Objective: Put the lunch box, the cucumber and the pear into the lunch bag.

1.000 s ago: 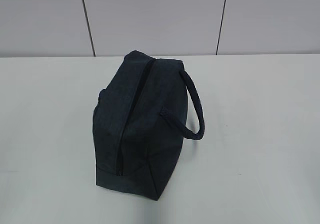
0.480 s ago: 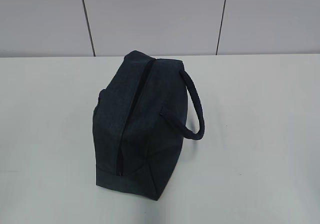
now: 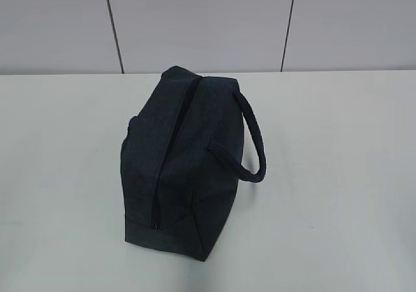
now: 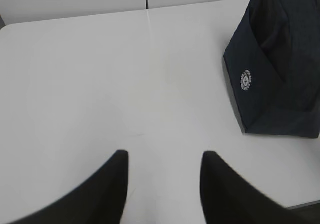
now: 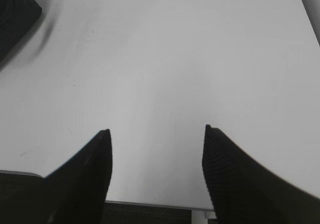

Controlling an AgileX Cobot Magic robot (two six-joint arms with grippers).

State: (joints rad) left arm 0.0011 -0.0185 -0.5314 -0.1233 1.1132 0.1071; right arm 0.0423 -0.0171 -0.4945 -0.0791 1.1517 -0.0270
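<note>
Exterior view: lunch bag (image 3: pixel 179 165) found alone mid-table (image 3: pixel 338 175), zipper (image 3: pixel 174 150) closed, handle (image 3: pixel 253 139) looping right.
Left wrist view: left gripper (image 4: pixel 164 159) parted, empty, over bare table; bag at right.
Right wrist view: right gripper (image 5: pixel 157 134) spread wide, empty; bag corner upper left.

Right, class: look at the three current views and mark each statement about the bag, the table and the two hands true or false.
1. The lunch bag has its zipper closed. True.
2. The left hand grips the bag's handle. False: it is open over bare table, apart from the bag.
3. The right hand holds nothing. True.
4. A cucumber lies beside the bag. False: no food shows in any view.
5. The handle is on the bag's right in the exterior view. True.
</note>
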